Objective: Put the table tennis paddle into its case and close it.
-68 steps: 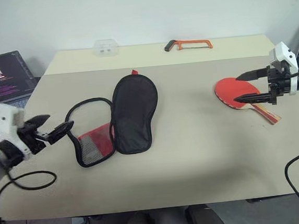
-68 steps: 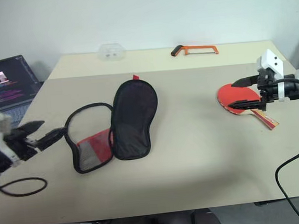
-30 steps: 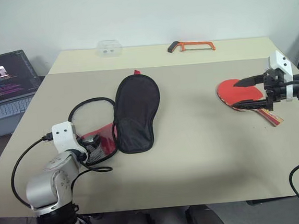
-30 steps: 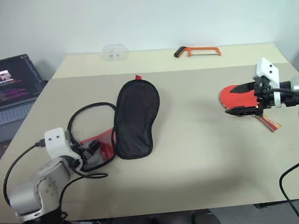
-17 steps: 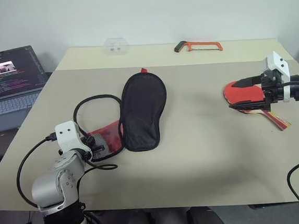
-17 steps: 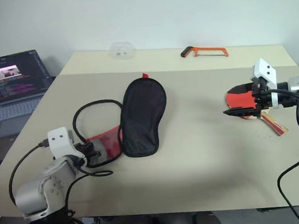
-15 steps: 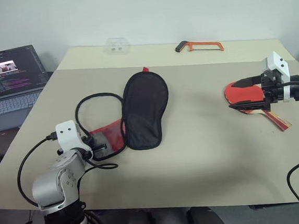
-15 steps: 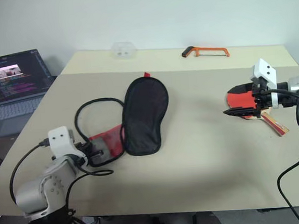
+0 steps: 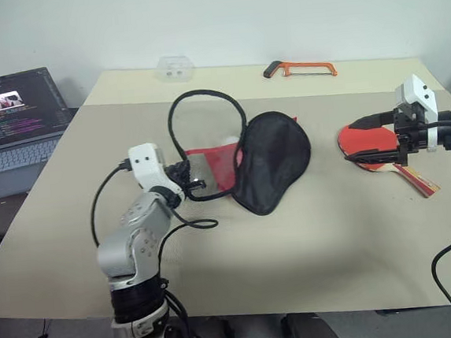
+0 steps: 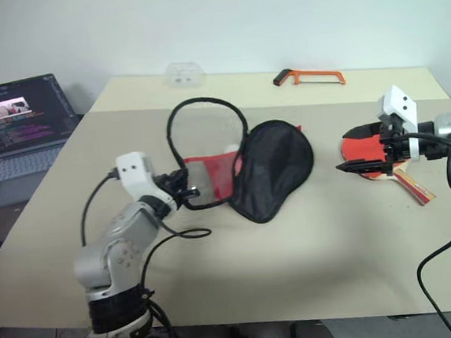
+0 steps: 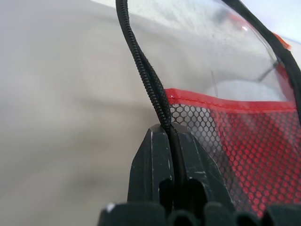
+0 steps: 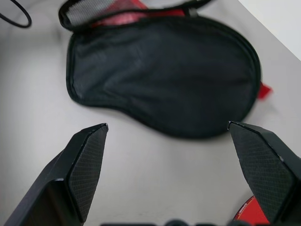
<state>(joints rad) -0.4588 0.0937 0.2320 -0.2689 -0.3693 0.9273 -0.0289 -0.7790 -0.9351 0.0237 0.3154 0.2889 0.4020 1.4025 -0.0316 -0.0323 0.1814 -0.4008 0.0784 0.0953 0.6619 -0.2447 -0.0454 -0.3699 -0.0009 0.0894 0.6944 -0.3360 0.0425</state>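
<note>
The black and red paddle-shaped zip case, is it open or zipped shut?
Open: the case lies spread, its black zip edge looping up, pinched in the left gripper.

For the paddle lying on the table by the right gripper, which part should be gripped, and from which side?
Probably the handle. The paddle lies flat, its round red face toward the case and its striped handle pointing toward the table's near right edge. The open right gripper hovers over the face, so coming from above onto the narrow handle's sides seems the surest grip.
</note>
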